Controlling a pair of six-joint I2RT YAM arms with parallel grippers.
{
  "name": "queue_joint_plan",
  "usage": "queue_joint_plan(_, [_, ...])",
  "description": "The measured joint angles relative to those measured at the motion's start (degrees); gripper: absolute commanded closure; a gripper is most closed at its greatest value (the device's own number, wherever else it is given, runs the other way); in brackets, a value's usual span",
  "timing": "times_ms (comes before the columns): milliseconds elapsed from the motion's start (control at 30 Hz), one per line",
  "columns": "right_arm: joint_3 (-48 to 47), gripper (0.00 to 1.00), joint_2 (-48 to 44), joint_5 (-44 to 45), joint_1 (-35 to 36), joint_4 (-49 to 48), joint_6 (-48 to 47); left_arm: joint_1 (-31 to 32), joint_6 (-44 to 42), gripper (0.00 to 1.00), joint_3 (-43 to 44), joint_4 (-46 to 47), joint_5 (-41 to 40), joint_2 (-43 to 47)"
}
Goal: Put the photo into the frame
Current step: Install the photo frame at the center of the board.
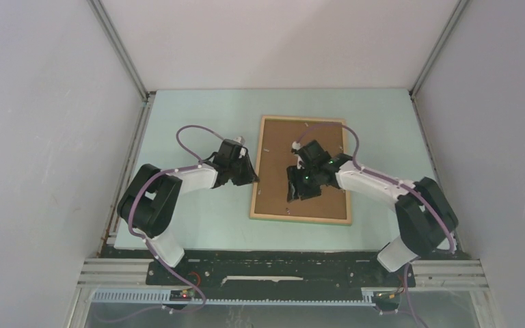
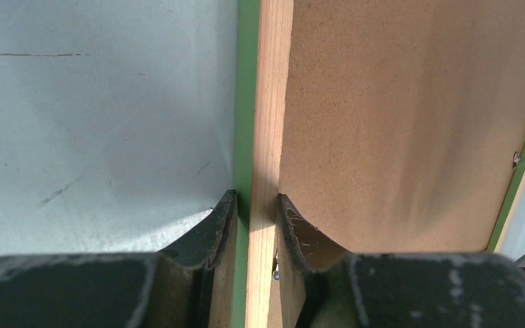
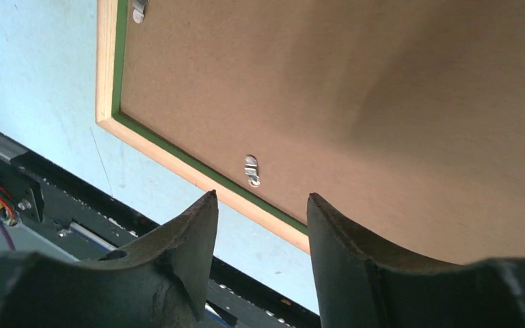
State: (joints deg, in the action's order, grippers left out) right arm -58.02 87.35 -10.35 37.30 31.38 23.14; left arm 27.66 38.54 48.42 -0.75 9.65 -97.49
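In the middle of the pale green table (image 1: 198, 225) the frame (image 1: 301, 219) lies back-up, with its brown backing board (image 1: 280, 157) showing. The left gripper (image 2: 256, 205) pinches the frame's left rail between its fingers. The right gripper (image 3: 260, 205) hangs over the board toward the near edge, fingers spread, holding nothing.

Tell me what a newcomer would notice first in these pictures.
The big frame lying back-up in the middle of the table draws the eye first, its brown backing board filling the wood rim. The left end effector is clamped on the frame's edge on its own side, one finger on either side of the rail. The right end effector hangs open over the board near a small metal clip.
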Motion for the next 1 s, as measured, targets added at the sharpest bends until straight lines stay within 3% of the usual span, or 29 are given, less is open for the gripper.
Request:
queue_joint_plan(133, [0.0, 0.39, 5.2, -3.8, 1.1, -2.0, 0.5, -0.1, 0.0, 0.8, 0.0, 0.0, 0.1, 0.0])
queue_joint_plan(400, [-0.1, 0.38, 6.5, -6.1, 1.1, -5.2, 0.8, -1.2, -0.2, 0.85, 1.2, -1.6, 1.7, -0.9])
queue_joint_plan(567, [-3.2, 0.5, 11.4, -5.2, 2.1, -7.9, 4.3, -1.7, 0.3, 0.88, 1.3, -1.3, 4.0, -1.3])
queue_joint_plan(733, [-4.2, 0.71, 14.5, -4.8, 4.6, -13.1, 10.3, -2.1, 1.6, 0.97, -0.5, 2.1, 5.7, -1.2])
queue_joint_plan(867, [-4.2, 0.73, 16.7, -5.4, 5.2, -18.0, 14.6, -2.1, 3.4, 0.98, -2.7, 6.1, 7.0, -1.0])
queue_joint_plan(933, [-4.2, 0.7, 17.6, -5.5, 5.0, -19.3, 15.8, -2.1, 4.0, 0.94, -3.3, 7.2, 7.5, -1.0])
queue_joint_plan(1000, [-4.2, 0.64, 17.7, -5.6, 4.4, -19.3, 15.9, -2.1, 4.0, 0.76, -3.4, 7.3, 7.4, -0.8])
